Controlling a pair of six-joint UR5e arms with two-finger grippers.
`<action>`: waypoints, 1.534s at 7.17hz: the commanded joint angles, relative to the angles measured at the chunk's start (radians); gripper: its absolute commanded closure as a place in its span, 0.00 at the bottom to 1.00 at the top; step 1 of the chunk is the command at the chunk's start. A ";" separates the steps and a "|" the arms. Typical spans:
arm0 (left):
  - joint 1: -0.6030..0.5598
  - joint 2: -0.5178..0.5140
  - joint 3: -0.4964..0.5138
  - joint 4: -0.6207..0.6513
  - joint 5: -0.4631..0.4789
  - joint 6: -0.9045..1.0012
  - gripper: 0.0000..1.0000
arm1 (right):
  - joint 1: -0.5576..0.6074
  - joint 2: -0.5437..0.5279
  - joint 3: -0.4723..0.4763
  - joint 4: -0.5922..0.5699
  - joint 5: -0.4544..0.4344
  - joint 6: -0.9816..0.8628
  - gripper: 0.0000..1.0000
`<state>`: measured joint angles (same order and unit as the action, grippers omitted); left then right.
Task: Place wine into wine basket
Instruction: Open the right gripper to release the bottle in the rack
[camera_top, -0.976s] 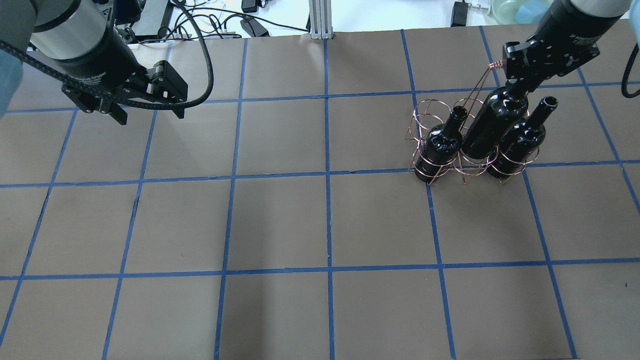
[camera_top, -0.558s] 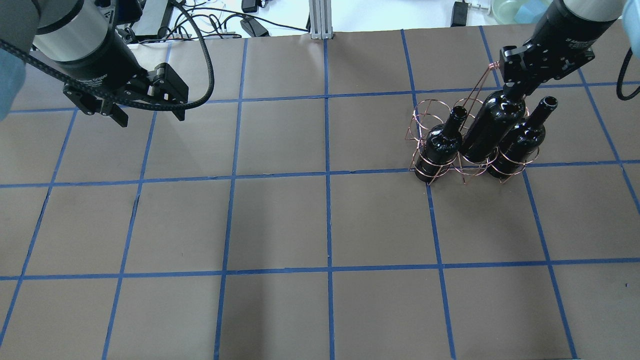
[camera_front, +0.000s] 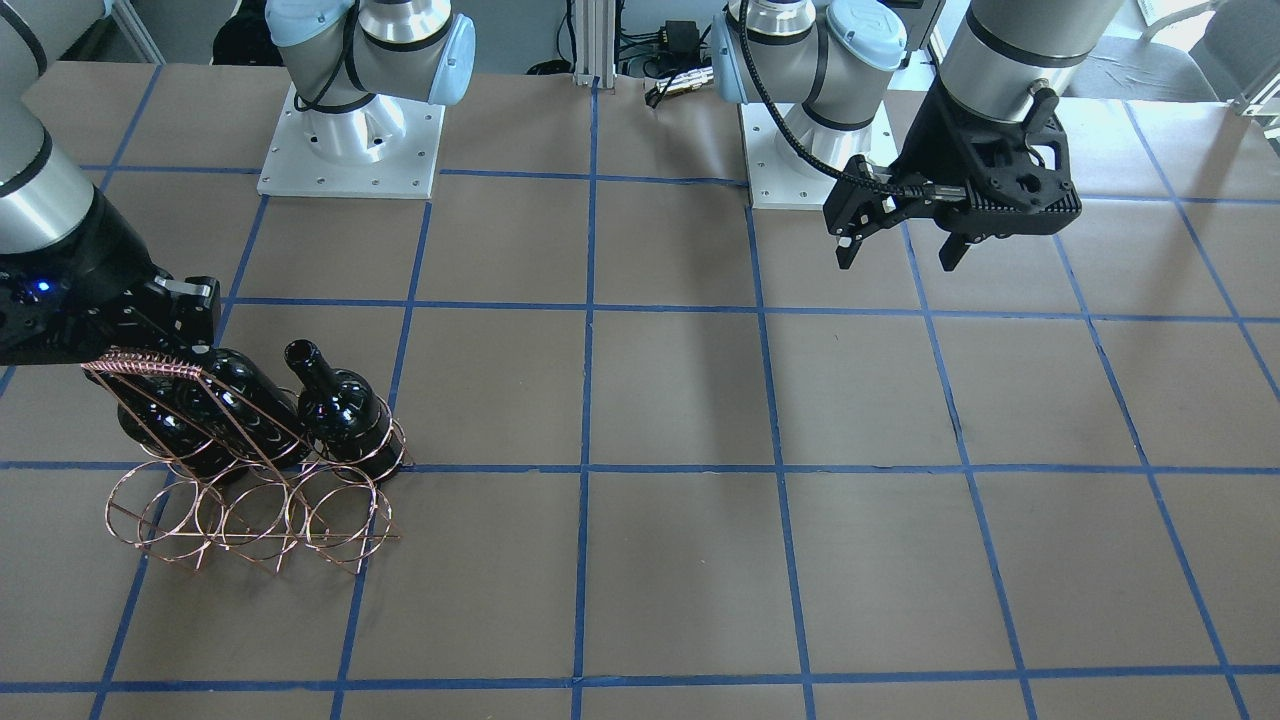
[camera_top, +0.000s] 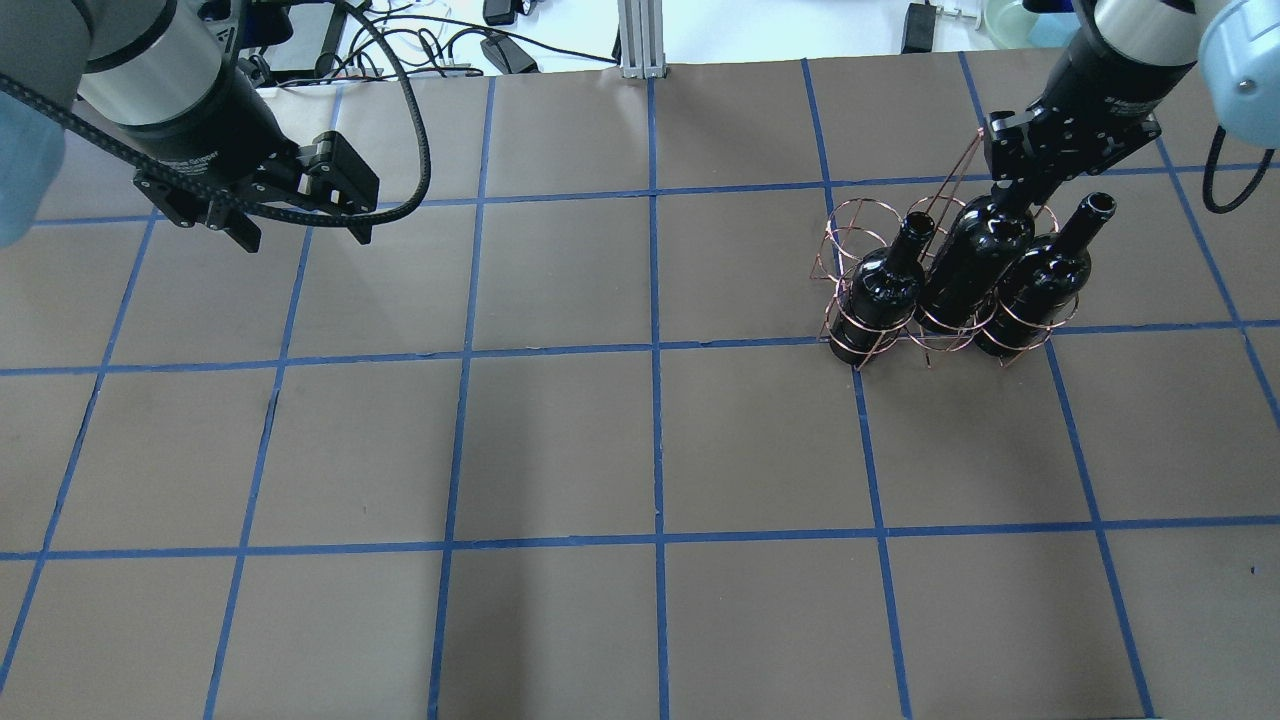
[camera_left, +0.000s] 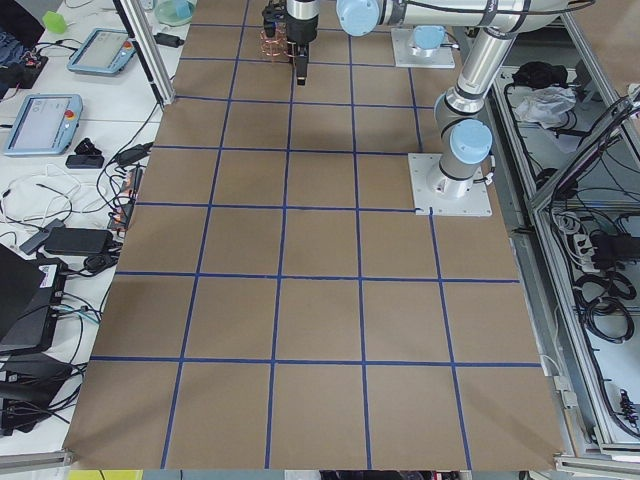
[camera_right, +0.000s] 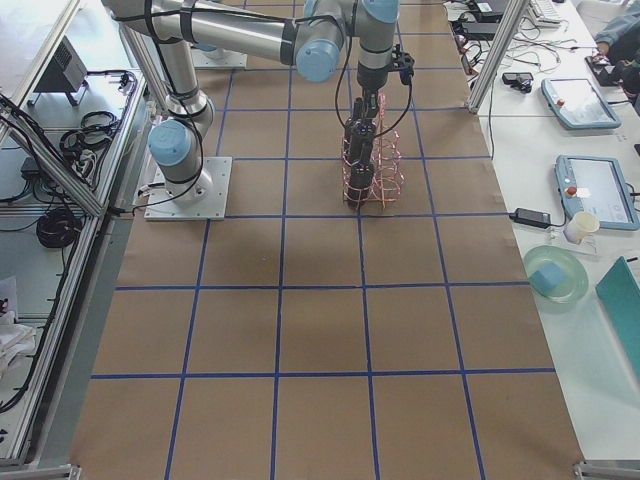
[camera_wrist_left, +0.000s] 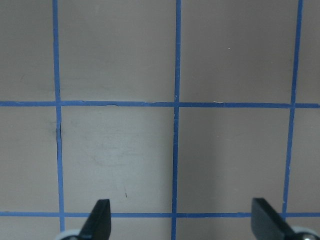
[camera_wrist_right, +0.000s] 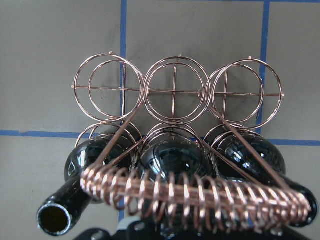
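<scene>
The copper wire wine basket stands at the table's right side; it also shows in the front-facing view and the right wrist view. Three near-black wine bottles stand in its row nearer the robot. My right gripper is shut on the neck of the middle bottle, whose body sits in the middle ring. The outer bottles stand free. The neck I hold is hidden behind the coiled handle. My left gripper is open and empty, high over the far left of the table.
The basket's far row of three rings is empty. The brown table has a blue tape grid. Cables and devices lie beyond its far edge. The left wrist view shows only bare table between the open fingertips.
My right gripper has gone down with the middle bottle, which now sits deeper in the middle ring. The left gripper has shifted slightly.
</scene>
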<state>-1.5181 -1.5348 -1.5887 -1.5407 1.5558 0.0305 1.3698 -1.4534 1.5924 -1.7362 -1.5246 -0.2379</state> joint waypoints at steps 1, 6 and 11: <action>0.001 -0.004 0.001 -0.001 -0.003 0.003 0.00 | 0.000 0.022 0.033 -0.052 -0.003 0.002 1.00; 0.012 -0.004 0.001 -0.018 0.003 0.002 0.00 | 0.000 0.033 0.083 -0.085 -0.008 0.017 1.00; 0.015 0.001 0.009 -0.062 0.001 -0.004 0.00 | 0.047 -0.002 -0.007 0.013 -0.058 0.111 0.00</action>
<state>-1.5034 -1.5338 -1.5807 -1.5967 1.5570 0.0264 1.3855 -1.4366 1.6425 -1.7796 -1.5709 -0.1345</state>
